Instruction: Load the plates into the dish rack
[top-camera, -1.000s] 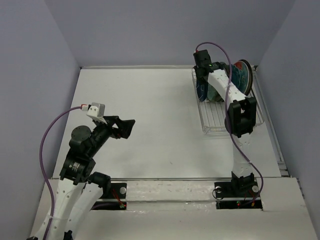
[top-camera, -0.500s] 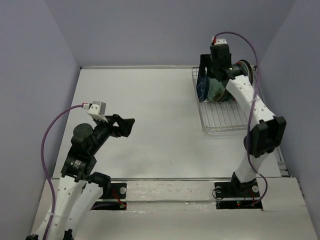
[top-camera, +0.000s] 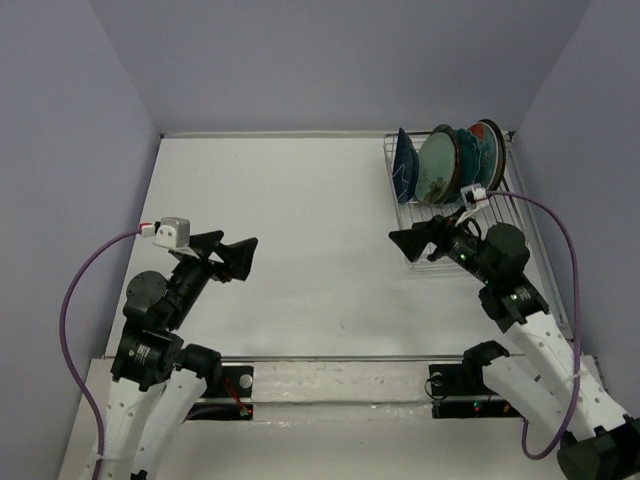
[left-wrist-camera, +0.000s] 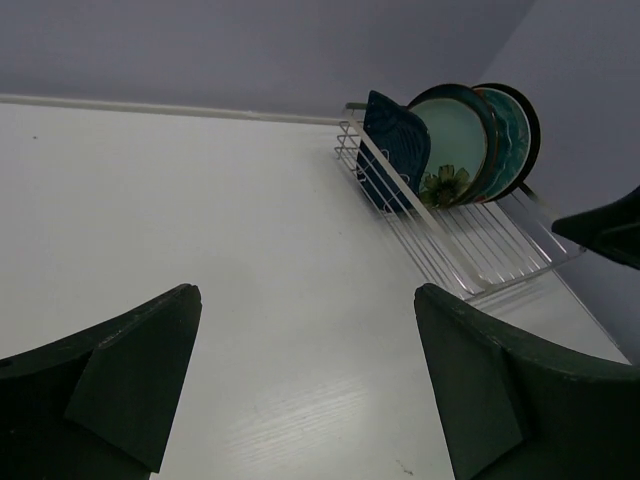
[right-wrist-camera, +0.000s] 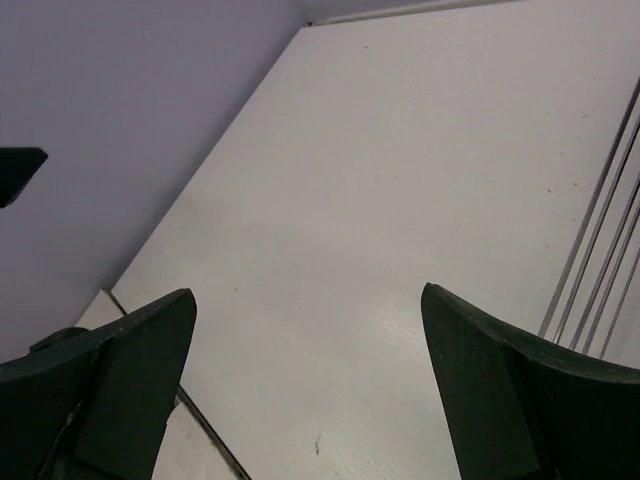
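The silver wire dish rack (top-camera: 455, 225) stands at the back right. Several plates stand on edge at its far end: a navy squarish one (top-camera: 404, 165) in front, then a pale mint one with a dark flower (top-camera: 437, 168), a teal one (top-camera: 470, 160) and a red-edged one (top-camera: 493, 138). The left wrist view also shows the rack (left-wrist-camera: 480, 250), navy plate (left-wrist-camera: 393, 150) and mint plate (left-wrist-camera: 452, 135). My left gripper (top-camera: 248, 256) is open and empty over the table's left half. My right gripper (top-camera: 400, 240) is open and empty, just left of the rack's near end.
Grey walls close the table on three sides. The rack's wires (right-wrist-camera: 600, 230) lie at the right edge of the right wrist view. White table surface shows between both pairs of open jaws (left-wrist-camera: 305, 295) (right-wrist-camera: 308, 292).
My right arm has pulled back from the plates at the rack's far end and now sits higher by the rack's near end, gripper empty. My left arm has shifted slightly left.
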